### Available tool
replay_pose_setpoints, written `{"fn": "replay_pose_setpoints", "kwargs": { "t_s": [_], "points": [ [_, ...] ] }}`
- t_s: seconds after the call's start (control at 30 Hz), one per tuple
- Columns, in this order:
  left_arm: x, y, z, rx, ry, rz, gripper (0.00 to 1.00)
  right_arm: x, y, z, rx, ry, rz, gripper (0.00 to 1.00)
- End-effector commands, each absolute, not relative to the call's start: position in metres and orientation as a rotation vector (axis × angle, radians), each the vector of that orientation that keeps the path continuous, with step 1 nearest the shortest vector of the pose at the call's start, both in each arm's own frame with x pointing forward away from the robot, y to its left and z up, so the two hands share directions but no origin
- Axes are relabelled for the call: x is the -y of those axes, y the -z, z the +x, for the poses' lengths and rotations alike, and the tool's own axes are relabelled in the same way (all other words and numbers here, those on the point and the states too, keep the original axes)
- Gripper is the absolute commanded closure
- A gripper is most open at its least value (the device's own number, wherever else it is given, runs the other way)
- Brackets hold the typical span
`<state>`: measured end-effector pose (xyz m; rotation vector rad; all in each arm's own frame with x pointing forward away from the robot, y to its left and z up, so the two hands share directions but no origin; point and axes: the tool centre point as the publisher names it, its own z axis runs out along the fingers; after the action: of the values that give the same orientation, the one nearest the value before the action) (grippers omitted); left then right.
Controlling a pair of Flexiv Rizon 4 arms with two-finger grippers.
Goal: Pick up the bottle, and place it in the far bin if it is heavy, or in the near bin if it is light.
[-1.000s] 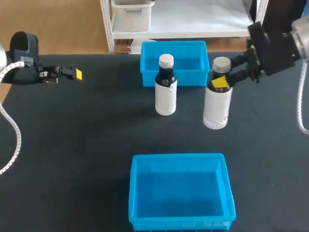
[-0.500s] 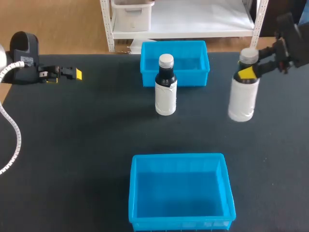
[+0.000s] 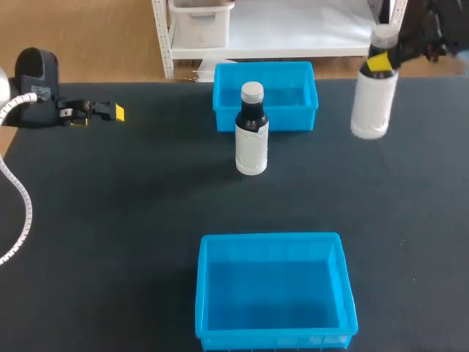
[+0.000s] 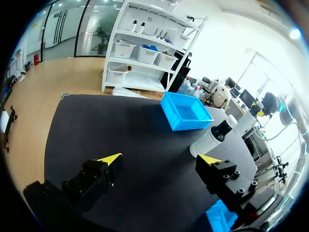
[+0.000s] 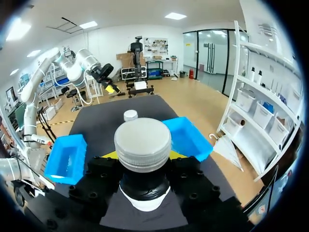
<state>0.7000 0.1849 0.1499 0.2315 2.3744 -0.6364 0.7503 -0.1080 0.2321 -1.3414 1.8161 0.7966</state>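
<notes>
Bottle (image 3: 372,103), round, white-sleeved, with a ribbed grey cap, hangs clear of the table (image 3: 132,205) by its dark neck in the clamped right gripper (image 3: 380,59), so pickup looks done; placing remains, in the smooth blue plastic far bin (image 3: 265,117) near the gripper or near bin (image 3: 275,337) well apart.

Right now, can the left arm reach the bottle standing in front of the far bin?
Probably yes. The left gripper is open and aimed along the table, with only bare table between it and the standing bottle. The right gripper holds the other bottle up at the far right, out of the way.
</notes>
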Motion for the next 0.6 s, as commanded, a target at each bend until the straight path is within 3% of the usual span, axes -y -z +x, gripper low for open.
{"fn": "replay_pose_setpoints", "kwargs": {
  "t_s": [0.03, 0.6],
  "points": [
    [-0.185, -0.150, 0.700, -2.374, 0.636, 0.231, 0.00, 0.091, -0.236, 0.808, -1.801, -0.876, -1.418, 1.00],
    [-0.185, -0.150, 0.700, -2.374, 0.636, 0.231, 0.00, 0.001, -0.246, 0.900, -1.646, -0.987, -1.521, 1.00]
  ]
}}
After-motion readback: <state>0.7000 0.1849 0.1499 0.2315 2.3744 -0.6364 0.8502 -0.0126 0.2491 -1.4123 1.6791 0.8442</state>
